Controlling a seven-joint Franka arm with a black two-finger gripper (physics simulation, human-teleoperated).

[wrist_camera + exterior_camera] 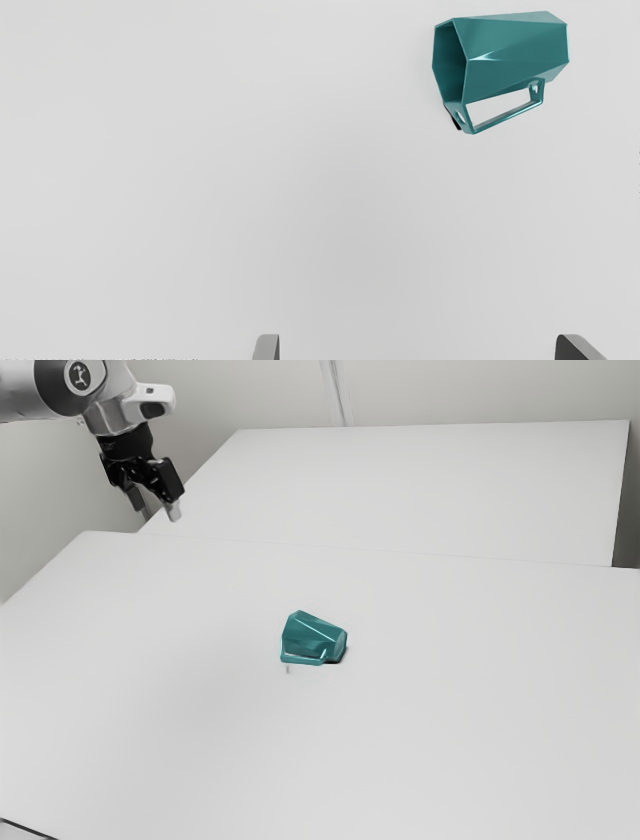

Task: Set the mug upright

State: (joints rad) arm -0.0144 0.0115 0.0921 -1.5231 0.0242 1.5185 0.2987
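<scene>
High over the table's far left part in the exterior view is my gripper (pixel 158 511), well apart from the mug. The teal faceted mug (pixel 314 639) lies on its side near the middle of the white table (pixel 180 760). In the wrist view my gripper (pixel 417 347) is open, its two fingertips wide apart with nothing between them. There the mug (pixel 515 50) shows its hollow mouth at one end and its closed base at the other, with the angular handle along the side nearer my fingers.
Behind the near table surface, another white surface (pixel 420 490) extends toward the pale wall. A small grey mark (pixel 288 670) shows close to the mug in the exterior view. A dark line crosses the exterior view's lower left corner.
</scene>
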